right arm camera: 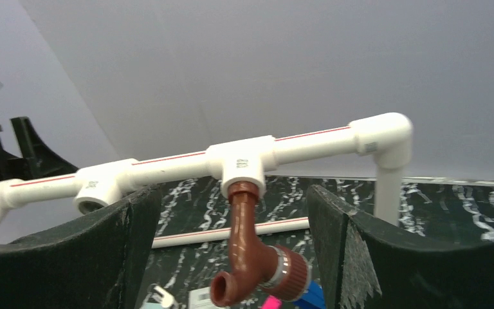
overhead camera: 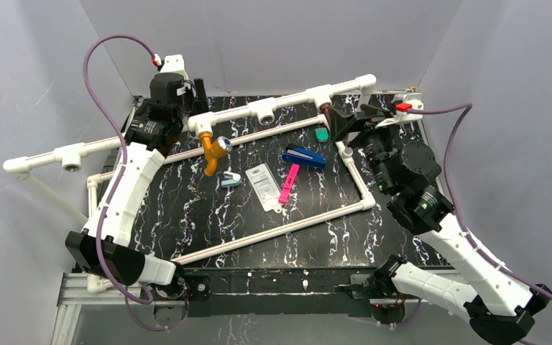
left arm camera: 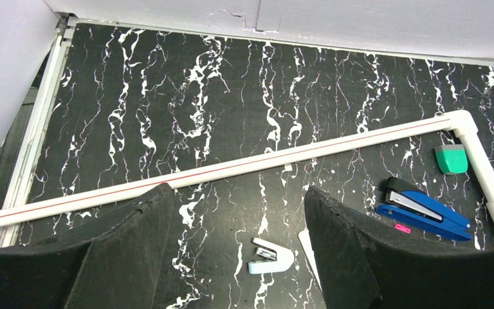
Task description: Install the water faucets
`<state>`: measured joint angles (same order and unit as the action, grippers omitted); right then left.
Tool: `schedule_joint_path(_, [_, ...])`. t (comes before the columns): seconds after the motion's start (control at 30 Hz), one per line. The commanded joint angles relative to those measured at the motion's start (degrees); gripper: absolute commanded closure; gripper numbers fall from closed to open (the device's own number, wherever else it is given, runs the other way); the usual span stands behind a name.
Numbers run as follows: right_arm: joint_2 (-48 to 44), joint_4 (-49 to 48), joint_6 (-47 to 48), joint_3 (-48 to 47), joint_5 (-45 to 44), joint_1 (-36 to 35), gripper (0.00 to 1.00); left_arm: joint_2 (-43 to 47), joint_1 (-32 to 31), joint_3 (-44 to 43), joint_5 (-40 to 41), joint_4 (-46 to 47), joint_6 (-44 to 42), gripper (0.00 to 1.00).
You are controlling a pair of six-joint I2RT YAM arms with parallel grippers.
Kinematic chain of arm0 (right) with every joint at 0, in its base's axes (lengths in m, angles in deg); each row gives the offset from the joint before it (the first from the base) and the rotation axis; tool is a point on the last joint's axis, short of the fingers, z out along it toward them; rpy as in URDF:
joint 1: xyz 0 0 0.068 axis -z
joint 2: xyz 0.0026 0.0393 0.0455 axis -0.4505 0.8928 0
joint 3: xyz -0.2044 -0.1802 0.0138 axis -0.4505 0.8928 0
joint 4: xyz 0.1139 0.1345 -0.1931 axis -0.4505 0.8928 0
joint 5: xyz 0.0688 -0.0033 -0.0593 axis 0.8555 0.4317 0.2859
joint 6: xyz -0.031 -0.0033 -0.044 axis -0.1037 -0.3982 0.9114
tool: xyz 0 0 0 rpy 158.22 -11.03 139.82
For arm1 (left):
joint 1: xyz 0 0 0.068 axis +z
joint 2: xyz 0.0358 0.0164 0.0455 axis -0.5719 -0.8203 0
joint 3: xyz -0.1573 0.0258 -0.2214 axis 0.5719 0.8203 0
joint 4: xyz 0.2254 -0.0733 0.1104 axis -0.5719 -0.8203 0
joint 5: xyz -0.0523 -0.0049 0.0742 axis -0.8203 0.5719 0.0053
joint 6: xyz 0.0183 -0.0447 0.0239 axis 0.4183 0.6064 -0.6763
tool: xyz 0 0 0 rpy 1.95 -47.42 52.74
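Note:
The dark brown water faucet (right arm camera: pixel 251 254) hangs spout-down from a white tee (right arm camera: pixel 241 166) on the raised pipe. My right gripper (right arm camera: pixel 233 192) stands open around it, with a finger on each side and neither touching. From above, that faucet (overhead camera: pixel 325 110) sits just left of the right gripper (overhead camera: pixel 339 122). The orange faucet (overhead camera: pixel 213 152) with its silvery knob hangs from the tee (overhead camera: pixel 203 123) further left. My left gripper (overhead camera: pixel 195 92) is at the far left corner, open (left arm camera: pixel 238 193), with nothing between its fingers.
On the black marbled table (overhead camera: pixel 187 208) lie a blue stapler (overhead camera: pixel 304 157), a pink strip (overhead camera: pixel 288 184), a white packet (overhead camera: pixel 262 185), a small white stapler (overhead camera: pixel 231 179) and a green eraser (overhead camera: pixel 321 134). A low white pipe frame (overhead camera: pixel 273 231) rings them. Two tees stand unfilled.

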<state>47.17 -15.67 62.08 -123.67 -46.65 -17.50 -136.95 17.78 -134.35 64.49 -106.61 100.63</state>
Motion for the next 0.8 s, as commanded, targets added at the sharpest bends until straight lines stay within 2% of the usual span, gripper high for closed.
schedule_joint_path(0.0, [-4.1,2.0,9.0,-0.1,-6.1,-0.1,0.10,-2.5,-1.8,-1.8,-1.3,-9.0,0.3,0.27])
schedule_joint_path(0.17, [-8.6,5.4,12.3,3.8,-11.0,-0.1,0.06,-2.5,-1.8,-6.5,-0.6,-7.2,1.4,0.27])
schedule_joint_path(0.33, [-12.7,11.1,11.8,8.1,-14.2,-0.1,0.02,-2.0,-1.8,-10.5,0.6,-4.7,2.8,0.27])
schedule_joint_path(0.57, [-16.2,14.4,10.1,16.7,-16.7,-0.1,0.01,3.7,-1.8,-6.1,-0.3,4.9,8.5,0.27])
schedule_joint_path(0.77, [-16.6,9.7,9.0,25.9,-17.0,-0.1,0.01,8.7,-1.8,-4.9,-1.9,10.5,11.6,0.27])
